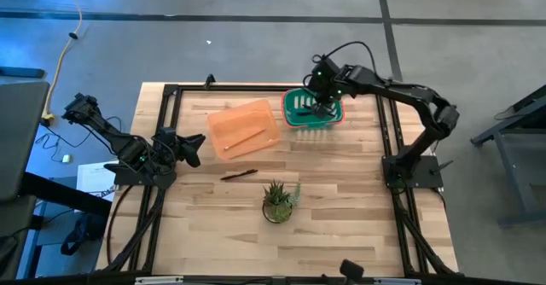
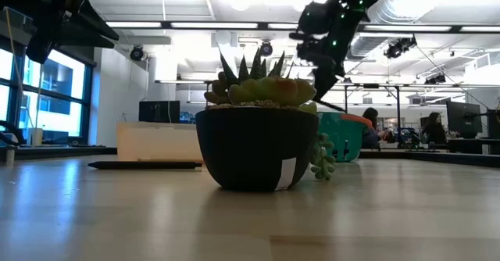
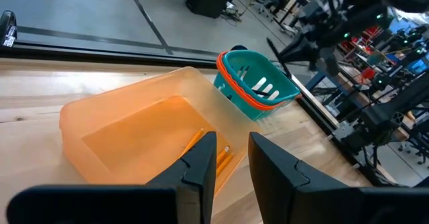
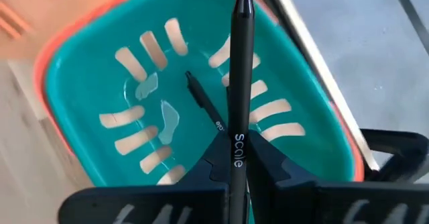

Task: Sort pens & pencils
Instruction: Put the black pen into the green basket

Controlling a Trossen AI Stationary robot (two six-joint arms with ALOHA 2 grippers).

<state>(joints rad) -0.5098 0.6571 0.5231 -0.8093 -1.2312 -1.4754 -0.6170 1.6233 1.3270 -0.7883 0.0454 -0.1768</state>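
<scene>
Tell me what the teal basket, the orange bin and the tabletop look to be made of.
Teal basket: likely molded plastic, smooth, slightly glossy, with slotted cut-outs and an orange rim. Orange bin: translucent plastic by the look, since light passes through its walls and the pencils inside show clearly. Tabletop: wood, apparently butcher-block, with pale planks and visible grain lines, satin rather than shiny.
</scene>
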